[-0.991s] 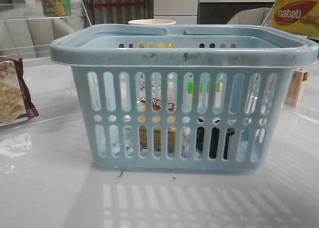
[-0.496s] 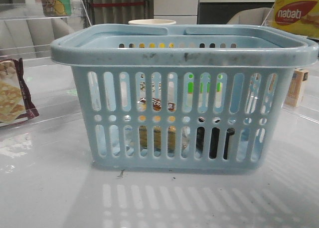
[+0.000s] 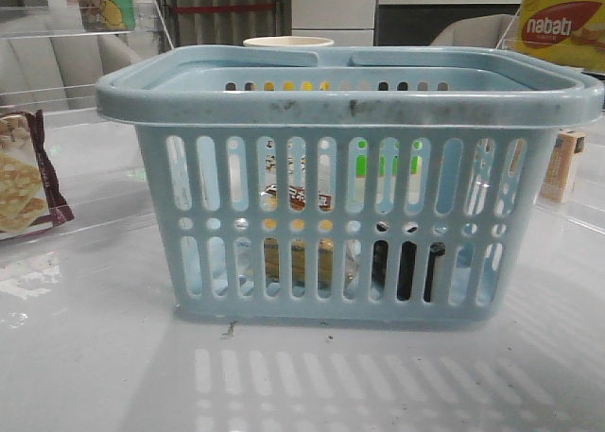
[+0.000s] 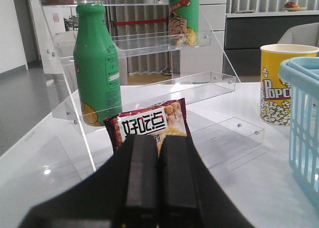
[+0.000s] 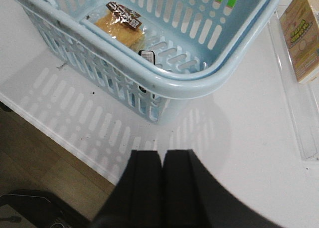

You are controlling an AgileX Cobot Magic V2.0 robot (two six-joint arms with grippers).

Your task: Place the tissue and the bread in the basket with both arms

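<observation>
The pale blue basket stands mid-table; it also shows in the right wrist view and at the edge of the left wrist view. The wrapped bread lies inside it, seen through the slots in the front view. The black tissue pack stands inside against the near wall, dark behind the slots. My left gripper is shut and empty, near the cracker pack. My right gripper is shut and empty above the table's front edge, outside the basket.
A maroon-edged cracker pack lies by a clear acrylic shelf holding green bottles. A popcorn cup stands behind the basket. A small carton sits on a clear tray at the right. The table edge is near.
The cracker pack at the left edge of the front view has slipped slightly further out of frame. The basket and its contents have not moved.
</observation>
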